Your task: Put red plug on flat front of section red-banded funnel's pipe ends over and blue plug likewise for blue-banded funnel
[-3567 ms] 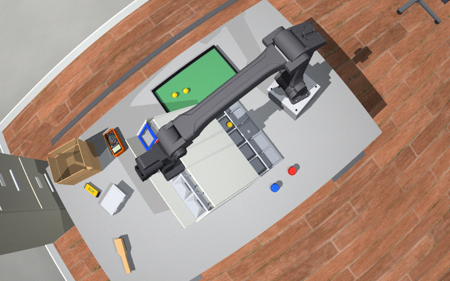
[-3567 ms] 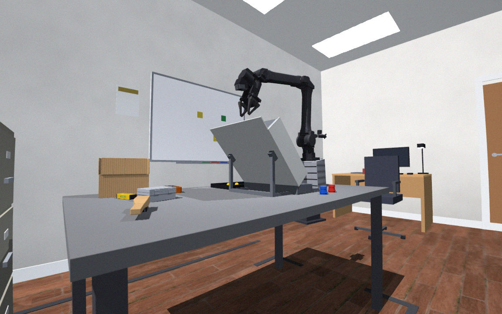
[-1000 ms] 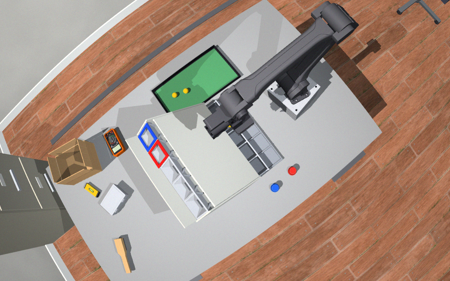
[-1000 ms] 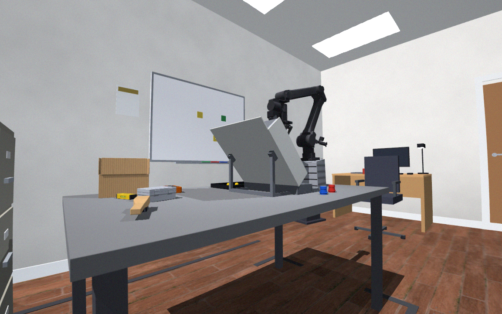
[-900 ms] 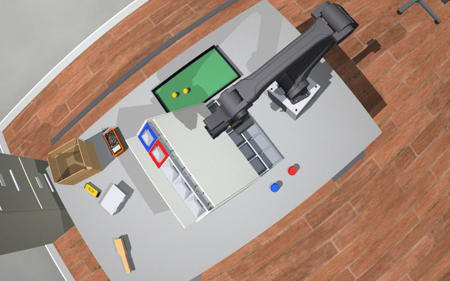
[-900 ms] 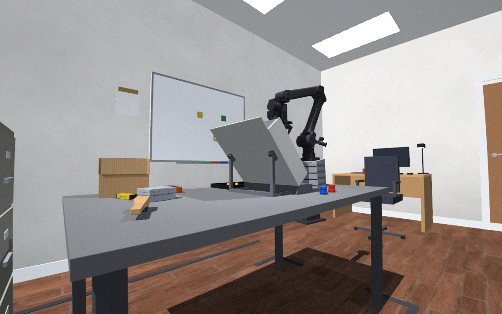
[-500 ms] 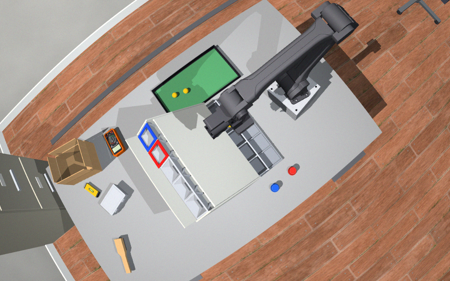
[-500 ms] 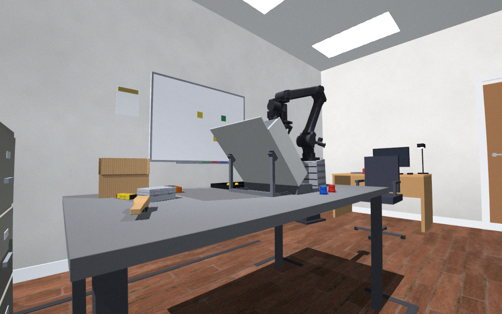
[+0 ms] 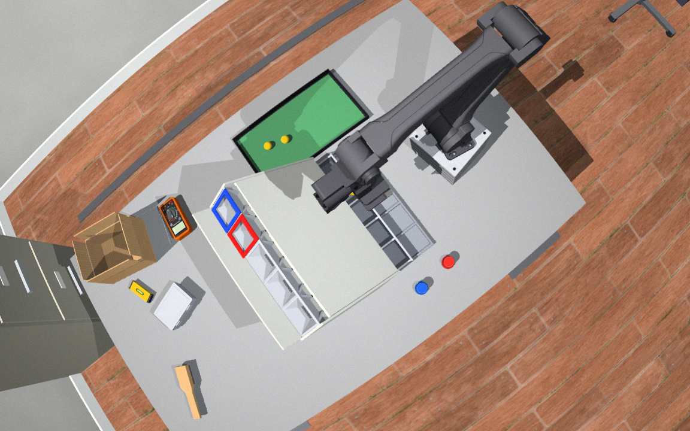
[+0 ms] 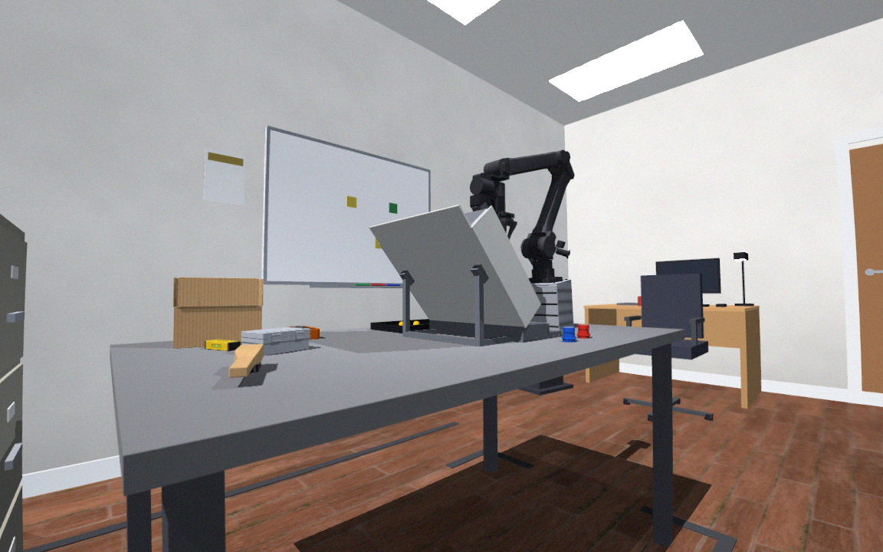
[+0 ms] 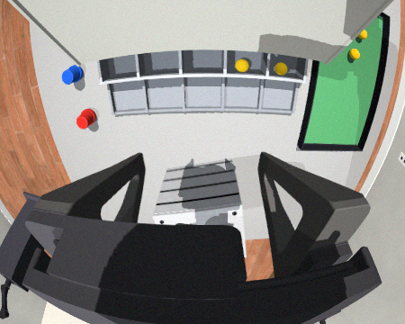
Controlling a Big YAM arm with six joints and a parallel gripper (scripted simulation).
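My gripper is open and empty. It hangs high above the row of grey sections. Two yellow marbles lie in the back parts of the two sections nearest the green tray. The red plug and the blue plug stand on the table past the row's other end, also seen from above. The blue-banded funnel and the red-banded funnel sit side by side at the top of the sloped cover.
Two more marbles lie in the green tray. Beyond the funnels are a cardboard box, a multimeter, a white case, a yellow level and a wooden block. The arm base stands beside the sections.
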